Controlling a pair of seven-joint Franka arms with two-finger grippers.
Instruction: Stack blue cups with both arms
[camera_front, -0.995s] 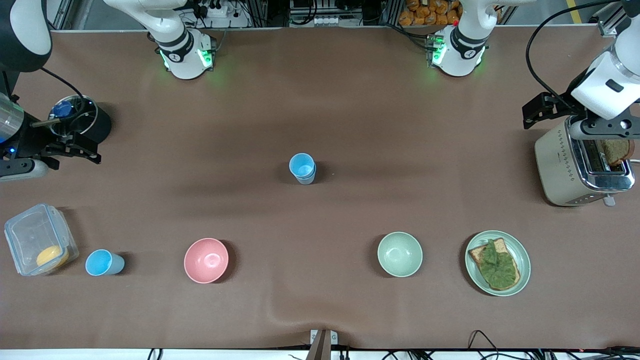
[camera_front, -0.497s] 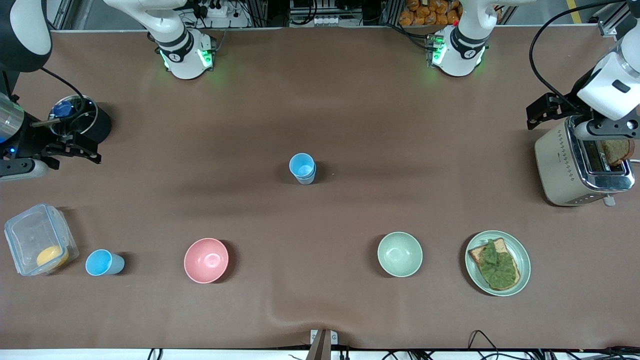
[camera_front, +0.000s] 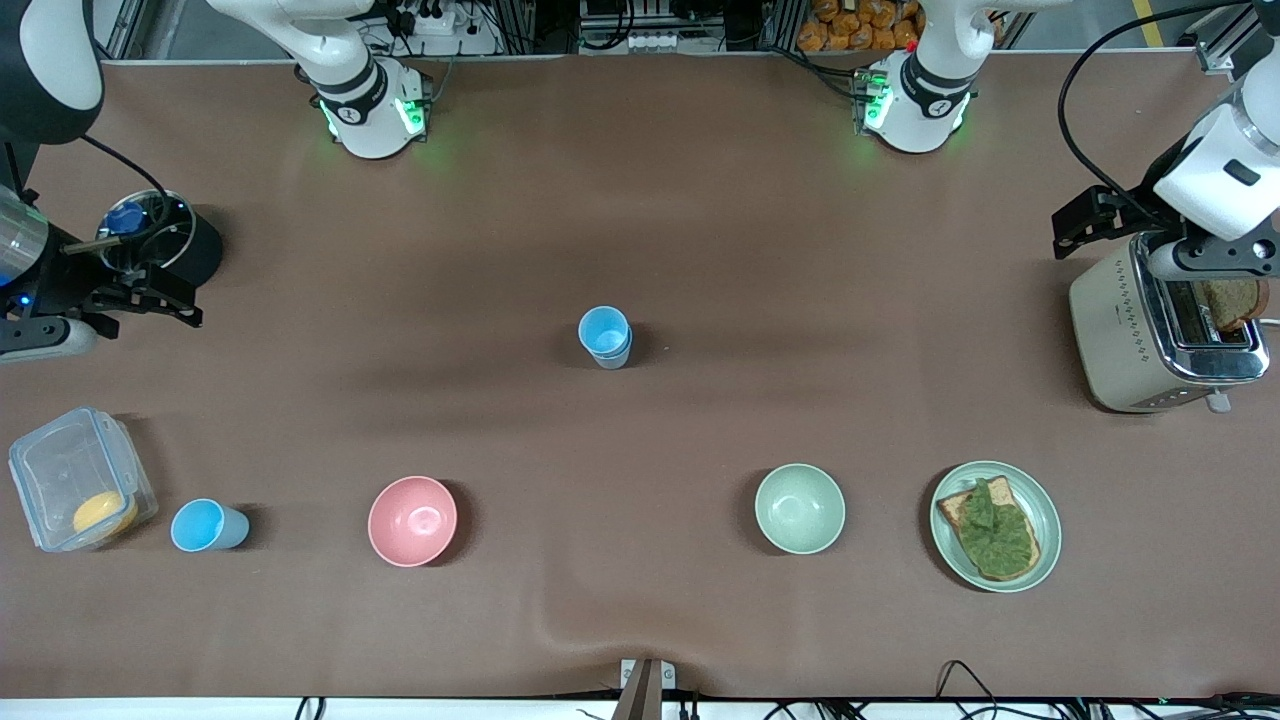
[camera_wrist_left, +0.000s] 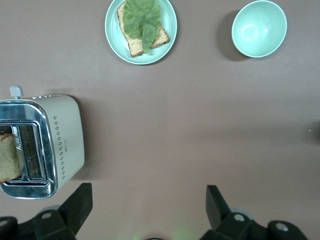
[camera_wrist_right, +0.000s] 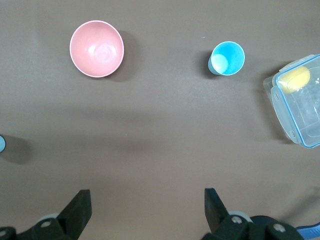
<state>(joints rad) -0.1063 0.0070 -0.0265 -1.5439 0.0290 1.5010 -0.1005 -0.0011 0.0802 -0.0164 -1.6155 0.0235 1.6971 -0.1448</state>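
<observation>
One blue cup (camera_front: 605, 337) stands upright in the middle of the table. A second blue cup (camera_front: 208, 526) (camera_wrist_right: 227, 58) stands near the front edge, between the clear container (camera_front: 80, 478) and the pink bowl (camera_front: 412, 520). My right gripper (camera_front: 143, 300) (camera_wrist_right: 147, 210) hangs open and empty over the right arm's end of the table, beside a black pot (camera_front: 160, 245). My left gripper (camera_front: 1105, 218) (camera_wrist_left: 148, 205) hangs open and empty by the toaster (camera_front: 1165, 330) at the left arm's end. Neither gripper is near a cup.
A pale green bowl (camera_front: 799, 508) (camera_wrist_left: 259, 28) and a plate with a leaf-topped toast (camera_front: 995, 526) (camera_wrist_left: 141, 30) sit near the front edge. The toaster (camera_wrist_left: 40, 145) holds a bread slice. The container (camera_wrist_right: 300, 100) holds something yellow. The pink bowl (camera_wrist_right: 96, 48) is empty.
The left arm's wrist has drifted slightly toward the table's end over the toaster, then stopped. The right arm and both cups have not moved.
</observation>
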